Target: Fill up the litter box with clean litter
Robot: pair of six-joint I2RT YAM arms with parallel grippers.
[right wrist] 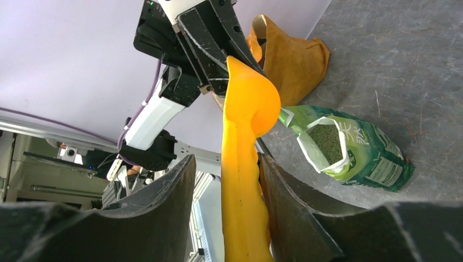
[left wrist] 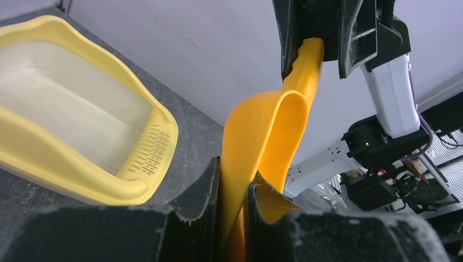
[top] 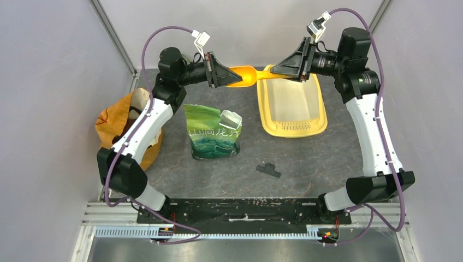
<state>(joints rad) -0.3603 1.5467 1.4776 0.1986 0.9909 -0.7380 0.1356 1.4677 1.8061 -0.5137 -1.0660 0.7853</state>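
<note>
The yellow litter box (top: 263, 112) lies at the back right of the table, its pale basin bare (left wrist: 71, 103). An orange scoop (top: 247, 76) hangs in the air between both arms, over the box's far left corner. My left gripper (top: 225, 76) is shut on the rim of the scoop's bowl (left wrist: 262, 136), and in the left wrist view the fingers (left wrist: 207, 185) pinch it flat. My right gripper (top: 284, 70) stands open around the scoop's handle (right wrist: 243, 180). One finger (right wrist: 284, 191) touches the handle; a gap remains at the other. Clean litter (right wrist: 326, 143) shows as granules in an open green pouch.
The green pouch (top: 213, 134) lies mid-table with its mouth torn open. An orange-yellow bag (top: 112, 123) slumps at the left edge beside the left arm. A small black clip (top: 268, 170) lies on the grey mat toward the front.
</note>
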